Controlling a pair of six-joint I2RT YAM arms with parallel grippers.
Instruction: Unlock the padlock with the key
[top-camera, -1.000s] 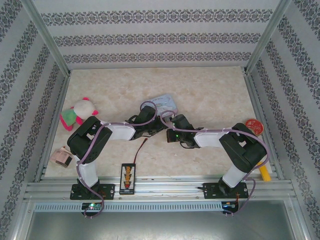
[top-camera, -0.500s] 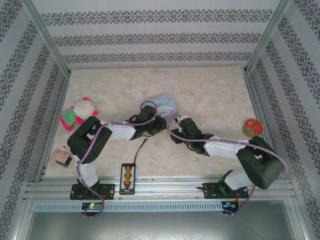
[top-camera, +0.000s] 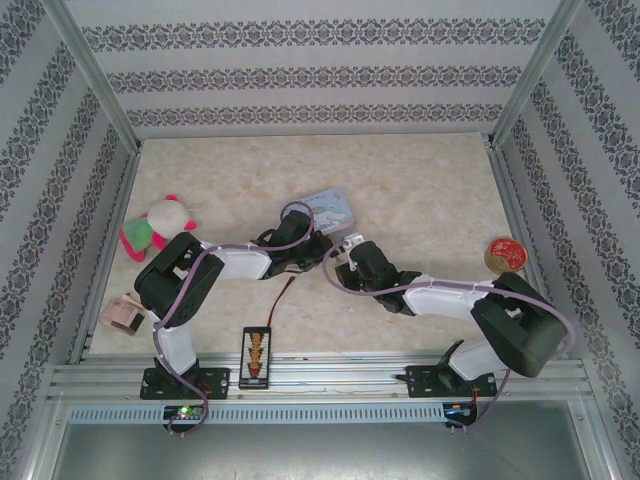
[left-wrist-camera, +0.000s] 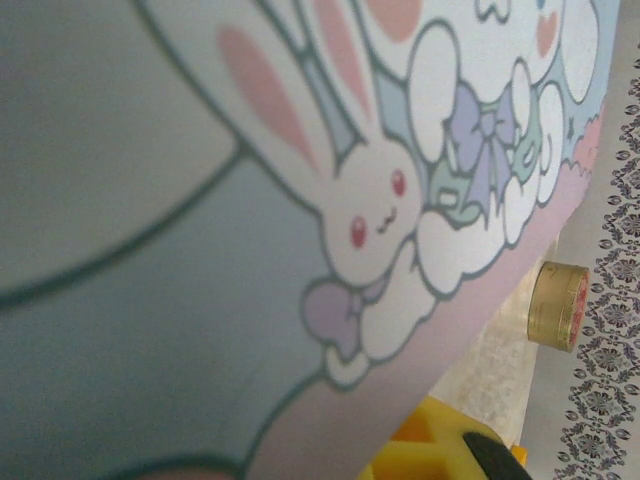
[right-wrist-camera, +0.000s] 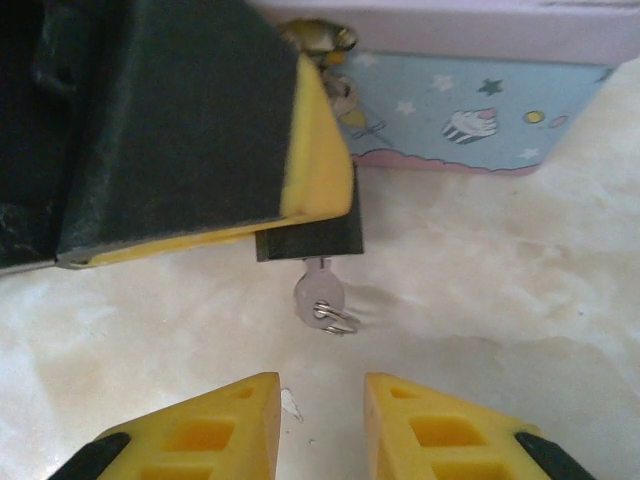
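Fingers of the left gripper pinch the padlock steady beside the tin, so the key seated in it faces the right gripper, whose empty fingers stand slightly parted, apparently ready to grasp and turn it.

The tin is light blue with stars and a cupcake, pale pink at its rim — white, pink-eared rabbits on its lid. Beside the tin, the padlock is black and the key silvery-grey. The table around the tin is marbled cream — the right gripper yellow, black-tipped.
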